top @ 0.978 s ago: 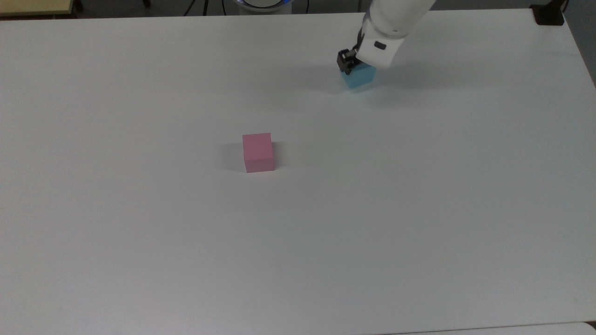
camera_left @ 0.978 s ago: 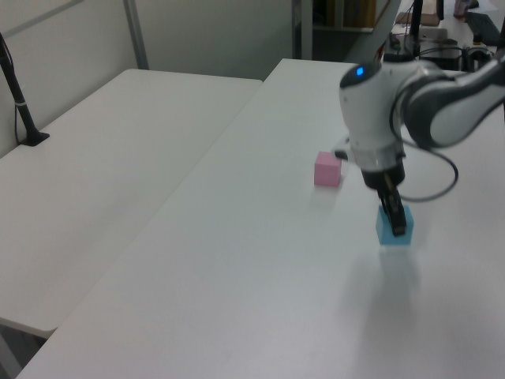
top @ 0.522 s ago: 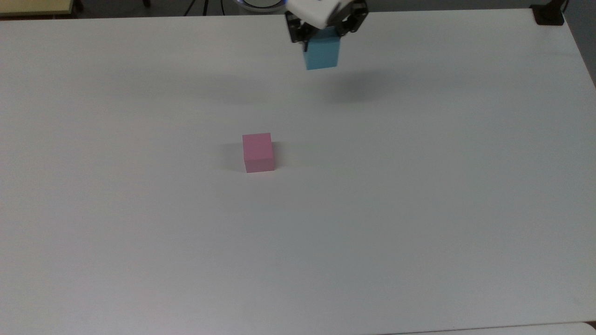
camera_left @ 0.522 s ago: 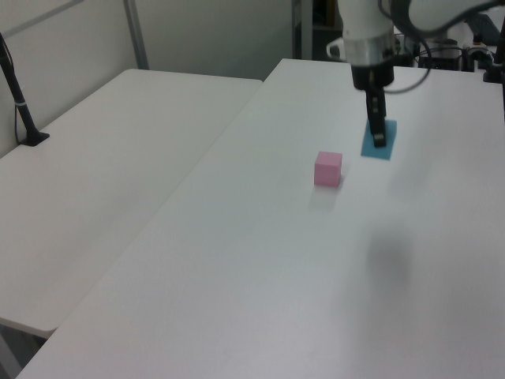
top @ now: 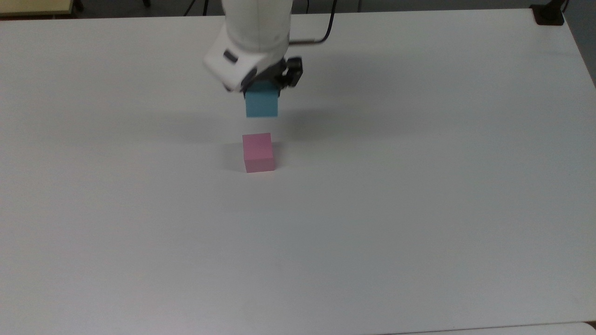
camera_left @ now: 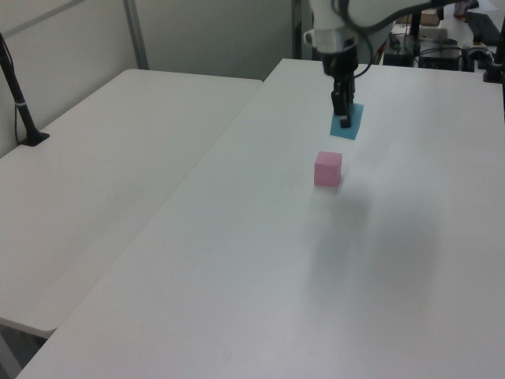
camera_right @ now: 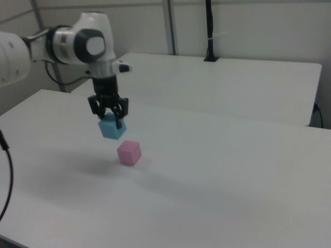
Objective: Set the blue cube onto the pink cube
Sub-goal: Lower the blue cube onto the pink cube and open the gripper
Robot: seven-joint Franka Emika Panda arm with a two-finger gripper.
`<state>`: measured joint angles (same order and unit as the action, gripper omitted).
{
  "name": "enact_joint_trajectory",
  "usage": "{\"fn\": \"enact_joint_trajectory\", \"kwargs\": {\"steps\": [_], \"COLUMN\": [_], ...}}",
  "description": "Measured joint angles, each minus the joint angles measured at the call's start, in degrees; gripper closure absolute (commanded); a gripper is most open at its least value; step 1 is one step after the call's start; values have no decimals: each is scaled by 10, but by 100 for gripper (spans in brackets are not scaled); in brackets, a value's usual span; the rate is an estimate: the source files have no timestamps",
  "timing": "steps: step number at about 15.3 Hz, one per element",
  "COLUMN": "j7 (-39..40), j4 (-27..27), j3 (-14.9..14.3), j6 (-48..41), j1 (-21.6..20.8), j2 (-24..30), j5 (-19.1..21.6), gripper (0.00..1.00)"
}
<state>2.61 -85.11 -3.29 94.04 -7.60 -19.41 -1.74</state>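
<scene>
fingers of the gripper (camera_right: 109, 118) are clamping the blue cube (camera_right: 112, 128) aloft at the pink cube's (camera_right: 129, 152) top view 12 o'clock, clearing it for stacking.

Matt cubes (top: 261, 104) – smooth matt tabletop (top: 419, 209)

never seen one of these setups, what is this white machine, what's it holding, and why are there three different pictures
The white machine is a robot arm. At its end sits a two-finger tool, a clamp that pinches things. Right now it is shut on a blue cube, held in the air above a white table. A pink cube rests on that table, apart from the blue one, not touching it.

The three pictures show the same moment from three fixed cameras. The top view looks down on the table. The left view and the right view look across it from either side, and they show best that the blue cube is lifted, hanging just short of being over the pink cube.
</scene>
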Motion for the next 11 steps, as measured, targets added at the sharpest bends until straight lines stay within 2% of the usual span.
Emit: {"fn": "enact_joint_trajectory", "kwargs": {"steps": [4,11], "j7": [6,6], "j4": [39,48], "j3": [0,-1], "j6": [13,50], "j1": [4,3], "j2": [-73,-97], "j5": [0,-1], "gripper": [86,79]}}
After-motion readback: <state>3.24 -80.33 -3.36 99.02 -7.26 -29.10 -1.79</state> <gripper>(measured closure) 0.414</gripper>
